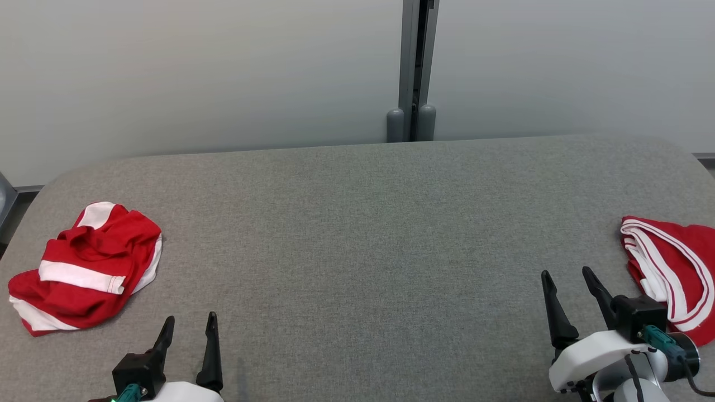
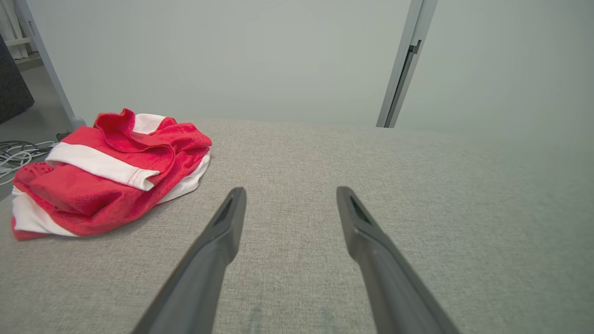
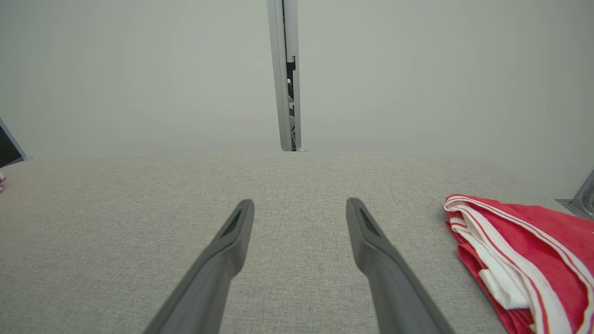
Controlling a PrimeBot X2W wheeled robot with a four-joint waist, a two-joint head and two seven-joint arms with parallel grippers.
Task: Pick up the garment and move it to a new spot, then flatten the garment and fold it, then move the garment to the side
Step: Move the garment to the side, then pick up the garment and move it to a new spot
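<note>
The crumpled garment point(image 1: 84, 268) lies untouched at the left end of the desk point(image 1: 357, 234), and a folded garment point(image 1: 676, 273) sits at the right end. My left fingers point(image 1: 211, 349) and right fingers point(image 1: 554, 312) are spread and hold nothing. I judge the pickup hasn't begun. Next I'd reach left and pinch a raised fold.

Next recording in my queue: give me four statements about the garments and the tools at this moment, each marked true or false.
1. The left tool is open and holds nothing. True.
2. The crumpled garment lies in the middle of the table. False: it lies near the table's left end.
3. The right tool grips the folded garment. False: it is open, its fingers clear of the cloth, which lies to its right.
4. Both garments are red and white. True.
</note>
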